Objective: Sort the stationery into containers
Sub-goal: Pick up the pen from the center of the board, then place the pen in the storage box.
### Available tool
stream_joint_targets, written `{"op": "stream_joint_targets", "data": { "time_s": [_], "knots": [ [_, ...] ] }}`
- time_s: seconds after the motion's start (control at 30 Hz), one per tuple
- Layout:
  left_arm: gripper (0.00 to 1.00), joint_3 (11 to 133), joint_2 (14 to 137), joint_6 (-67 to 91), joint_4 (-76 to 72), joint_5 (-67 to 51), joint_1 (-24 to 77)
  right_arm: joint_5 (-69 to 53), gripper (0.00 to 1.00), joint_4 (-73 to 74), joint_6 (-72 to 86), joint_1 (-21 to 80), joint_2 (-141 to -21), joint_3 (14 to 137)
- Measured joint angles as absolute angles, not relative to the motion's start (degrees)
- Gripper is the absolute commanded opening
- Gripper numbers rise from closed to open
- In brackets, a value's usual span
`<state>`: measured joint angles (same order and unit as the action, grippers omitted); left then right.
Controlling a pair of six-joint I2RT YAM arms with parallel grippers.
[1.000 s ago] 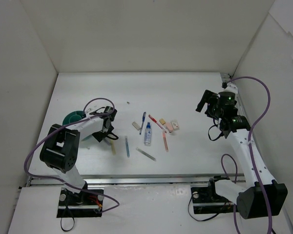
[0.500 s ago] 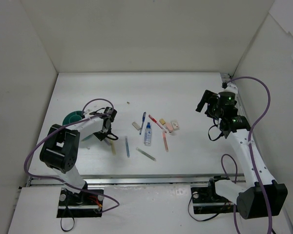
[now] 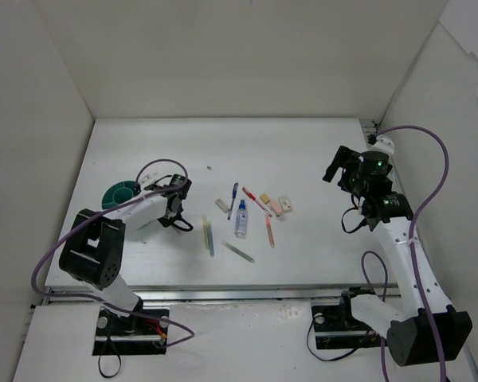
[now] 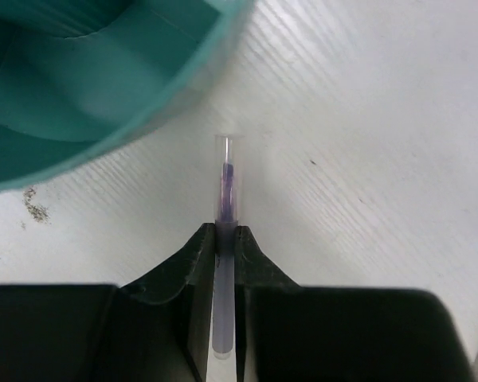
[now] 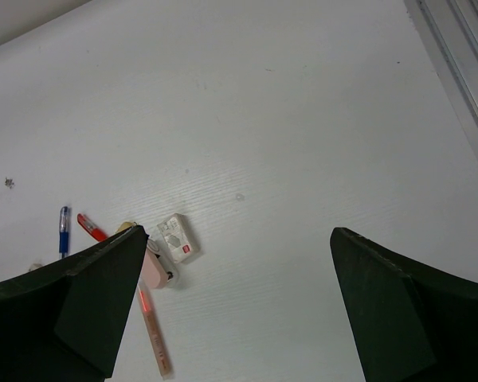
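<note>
White table (image 3: 303, 151) with a finely grained surface, enclosed by a white back wall (image 3: 239, 56), left wall (image 3: 32, 159) and right wall (image 3: 454, 103). A metal rail (image 3: 247, 293) runs along the table's near edge; a second rail (image 5: 462, 64) lies at a table edge in the right wrist view. Surface marks: small dark speck (image 3: 209, 168) toward the back, brownish smudge (image 4: 33, 208) and tiny dark dot (image 4: 313, 162) in the left wrist view.

The left gripper (image 4: 225, 231) has closed on a clear pen (image 4: 225, 179); yellow pencil (image 3: 205, 229) shifted right.
</note>
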<state>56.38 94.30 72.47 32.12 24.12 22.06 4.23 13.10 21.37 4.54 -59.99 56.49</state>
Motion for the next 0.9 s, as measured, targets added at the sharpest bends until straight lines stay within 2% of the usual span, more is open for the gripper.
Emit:
{"op": "stream_joint_targets", "data": {
  "time_s": [0.3, 0.53, 0.7, 0.9],
  "knots": [
    [0.00, 56.9, 85.5, 60.1, 26.4, 29.8, 29.2, 4.0, 0.98, 13.1, 20.8, 4.5, -60.0, 56.5],
    [0.00, 47.6, 67.0, 37.3, 5.5, 30.1, 29.0, 2.5, 0.98, 13.0, 19.6, 4.5, -60.2, 56.5],
    [0.00, 38.1, 55.5, 22.3, -9.2, 29.4, 23.6, 1.8, 0.98, 13.0, 19.0, 4.5, -61.6, 56.5],
    [0.00, 31.5, 47.7, 15.2, -17.4, 28.1, 12.1, 1.3, 0.98, 12.5, 18.5, 4.5, -62.7, 56.5]
  ]
}}
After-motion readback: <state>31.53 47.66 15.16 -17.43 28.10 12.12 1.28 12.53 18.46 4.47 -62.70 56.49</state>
